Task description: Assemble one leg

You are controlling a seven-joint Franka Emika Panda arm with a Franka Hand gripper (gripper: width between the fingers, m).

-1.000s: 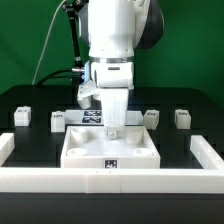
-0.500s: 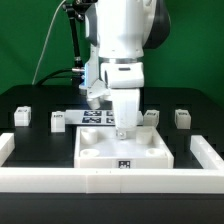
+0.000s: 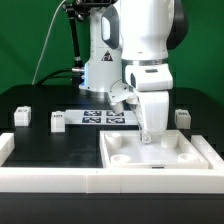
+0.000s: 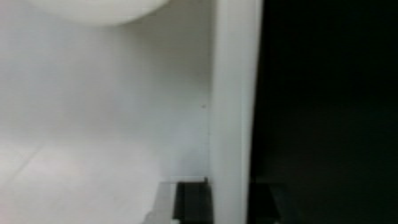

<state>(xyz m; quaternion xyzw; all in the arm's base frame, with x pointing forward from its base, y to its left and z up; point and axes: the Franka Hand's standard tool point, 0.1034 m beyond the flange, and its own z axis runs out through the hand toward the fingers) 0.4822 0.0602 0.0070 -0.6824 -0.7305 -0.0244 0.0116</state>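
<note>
My gripper (image 3: 150, 135) is shut on the far edge of the large white square panel (image 3: 150, 152), which lies flat on the black table at the exterior view's right. Three legs, small white pegs with tags, stand on the table behind it: one at the far left (image 3: 22, 116), one beside it (image 3: 57, 121), and one at the right (image 3: 183, 117). In the wrist view my gripper (image 4: 228, 192) straddles the edge of the panel (image 4: 107, 110). One dark finger (image 4: 192, 203) lies on the white surface, below a round corner hole (image 4: 107, 8).
The marker board (image 3: 100, 117) lies behind the panel, left of my gripper. A low white wall runs along the front (image 3: 90, 181), with raised ends at the left (image 3: 5, 146) and right (image 3: 208, 153). The panel is almost in the front right corner.
My gripper has slid the panel along the front wall from the middle to the exterior view's right. A leg that stood right of the gripper is now hidden behind it.
</note>
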